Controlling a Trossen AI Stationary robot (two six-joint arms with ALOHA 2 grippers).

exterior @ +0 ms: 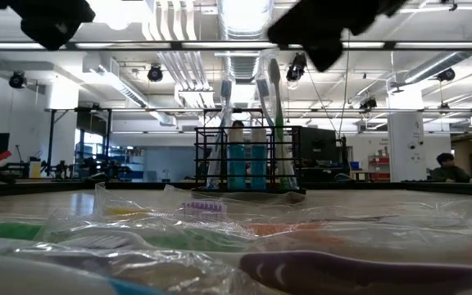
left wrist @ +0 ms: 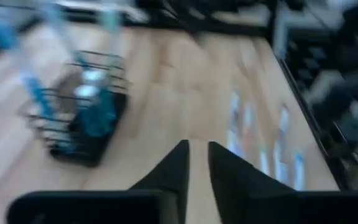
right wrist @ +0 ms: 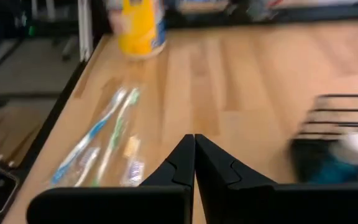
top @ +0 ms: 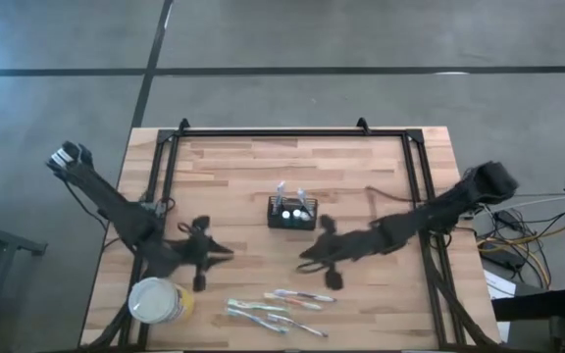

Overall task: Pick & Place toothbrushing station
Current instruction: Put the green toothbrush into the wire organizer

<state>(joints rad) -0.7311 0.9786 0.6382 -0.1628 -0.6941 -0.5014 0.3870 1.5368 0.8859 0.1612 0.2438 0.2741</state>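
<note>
The toothbrushing station, a small black mesh caddy, stands on its base at the table's middle. Toothbrushes and blue tubes stand upright in it. My left gripper hovers left of and nearer than the caddy, its fingers a narrow gap apart with nothing between them. My right gripper hovers right of and nearer than the caddy, fingers shut on nothing. Both are clear of the table.
Several packaged toothbrushes lie near the front edge between the two grippers. A round white tub with a yellow label stands at the front left. A black frame borders the far and side edges.
</note>
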